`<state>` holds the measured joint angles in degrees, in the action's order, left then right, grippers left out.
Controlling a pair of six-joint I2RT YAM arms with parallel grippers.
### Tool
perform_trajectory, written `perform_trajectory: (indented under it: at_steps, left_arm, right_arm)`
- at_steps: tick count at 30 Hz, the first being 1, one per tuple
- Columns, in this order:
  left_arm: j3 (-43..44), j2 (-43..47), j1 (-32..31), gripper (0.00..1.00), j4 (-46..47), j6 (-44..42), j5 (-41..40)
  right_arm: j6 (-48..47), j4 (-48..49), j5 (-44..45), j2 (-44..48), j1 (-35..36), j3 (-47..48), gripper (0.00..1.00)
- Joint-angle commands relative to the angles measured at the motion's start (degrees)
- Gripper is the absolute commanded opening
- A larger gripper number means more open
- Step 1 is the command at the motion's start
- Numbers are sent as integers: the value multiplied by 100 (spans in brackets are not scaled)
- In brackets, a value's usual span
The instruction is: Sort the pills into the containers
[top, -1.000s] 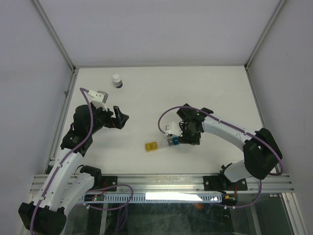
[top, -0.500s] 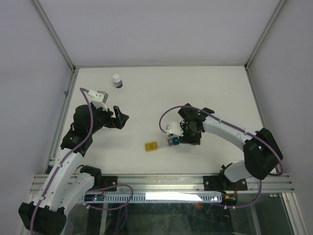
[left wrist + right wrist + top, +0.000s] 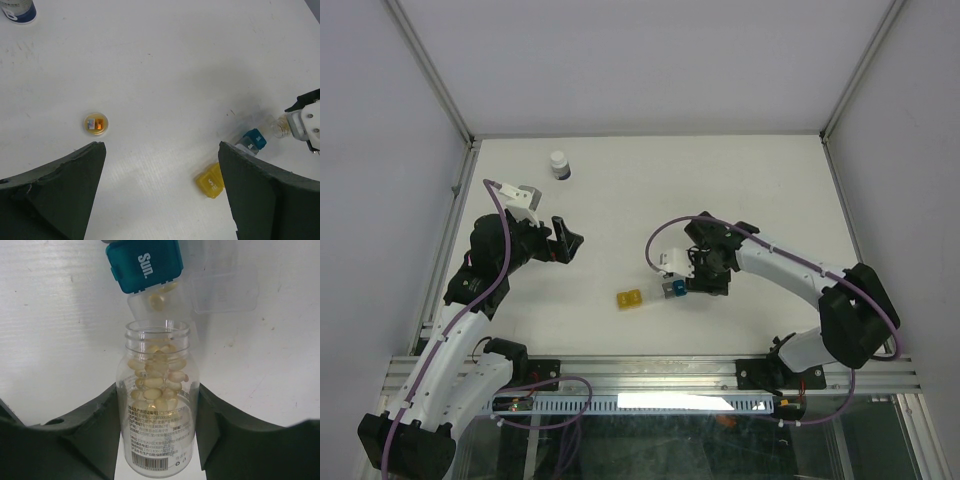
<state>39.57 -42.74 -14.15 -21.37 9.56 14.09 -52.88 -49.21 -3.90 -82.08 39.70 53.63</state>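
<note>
Listing items on the white table point(image 3: 750, 190), by position.

Item 1: right gripper point(image 3: 692, 281), right of centre. Its fingers point(image 3: 85, 435) press against both sides of a clear vial point(image 3: 157, 440) and pinch it. The vial carries a printed label with a barcode, and its mouth is uncapped.

Item 2: pills point(image 3: 155, 385), pale tan ovals. They are massed inside the vial from the neck downward. Two loose pills lie just beyond the mouth, inside a clear compartment point(image 3: 172, 307).

Item 3: blue container point(image 3: 145, 264), lid marked "Sun." It sits directly ahead of the vial mouth, touching the clear compartment. Whether the two are one unit cannot be told. A clear flap point(image 3: 225, 287) lies open beside them.

Item 4: yellow container point(image 3: 629, 298). It lies just to the left of the blue one in the overhead view, and the left wrist view shows them apart.

Item 5: left gripper point(image 3: 566, 236), well apart from the containers toward the left side. Its fingers point(image 3: 55, 190) are spread wide with nothing between them.

Item 6: small round disc point(image 3: 96, 124), with something orange and grey inside. It lies alone on the table ahead of the left gripper.

Item 7: white-capped bottle point(image 3: 559, 164), upright near the far left corner.
</note>
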Motion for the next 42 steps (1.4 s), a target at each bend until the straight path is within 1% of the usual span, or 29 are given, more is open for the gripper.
perform_trajectory:
  at_steps: [1,3,6,10,11,13,14,15,16,17,18,19,20,21,22,23,24,25,26,27,28,29,30,32,34,35,38,42]
  left_arm:
    - [24,55,57,99,272,-129,114]
    - [34,44,62,99,273,-123,121]
    - [30,32,60,99,273,-128,127]
    - [41,35,61,99,273,-127,132]
    - [35,34,62,99,272,-124,131]
    - [36,34,60,99,266,-129,142]
    - [38,31,60,99,272,-124,148]
    - [27,37,62,99,272,-128,151]
    - [32,33,62,99,272,-124,144]
    - [34,34,62,99,277,-124,139]
    - [40,31,60,99,274,-126,140]
    - [36,36,60,99,272,-122,138]
    - [30,38,62,99,272,-127,138]
    - [28,33,62,99,273,-126,138]
    - [31,27,61,99,273,-123,146]
    - [41,27,62,99,273,-126,147]
    - [42,33,62,99,272,-123,155]
    - [28,45,62,99,274,-124,156]
    - [18,45,61,99,273,-122,163]
    - [21,32,57,99,281,-122,169]
    - [41,17,57,99,279,-125,177]
    - [42,24,61,99,274,-126,188]
    - [30,39,62,99,278,-124,193]
    - [15,39,62,99,282,-126,182]
    - [38,17,62,99,281,-124,207]
    - [22,30,62,99,282,-123,202]
    - [12,32,56,99,291,-129,210]
    - [11,30,57,99,319,-151,345]
  right_arm:
    - [86,-48,-145,-16,16,232,0]
    - [42,110,-87,148,24,129,0]
    - [48,-83,-137,77,20,237,0]
    - [78,-174,-437,283,29,353,0]
    - [65,-77,-435,333,27,208,0]
    - [-22,106,27,143,21,-29,0]
    - [-2,-34,48,9,21,68,0]
    - [40,-162,-162,82,22,192,0]
    - [56,-114,-356,273,28,198,0]
    - [18,174,-373,452,30,90,0]
    - [-14,218,-205,420,21,6,0]
    - [-3,47,-9,204,24,70,0]
    - [75,-247,-53,16,25,261,0]
    - [142,-370,-275,32,58,430,0]
    - [124,-144,-520,262,61,386,0]
    - [19,216,-292,424,7,128,0]
    - [-60,281,-52,308,-51,-16,0]
    - [-9,-58,-129,35,-68,134,0]
    - [111,-426,-425,-95,-32,413,0]
    - [154,-348,-570,57,6,491,0]
    - [91,61,-448,348,10,177,0]
    - [-19,315,-221,449,-4,7,0]
    - [-19,162,-108,267,-28,90,0]
    - [116,-271,-386,-23,-28,394,0]
    - [67,173,-407,311,-22,147,0]
    - [16,253,-355,324,-30,99,0]
    - [23,-4,-510,98,-114,184,0]
    - [68,355,-1049,461,-374,-32,0]
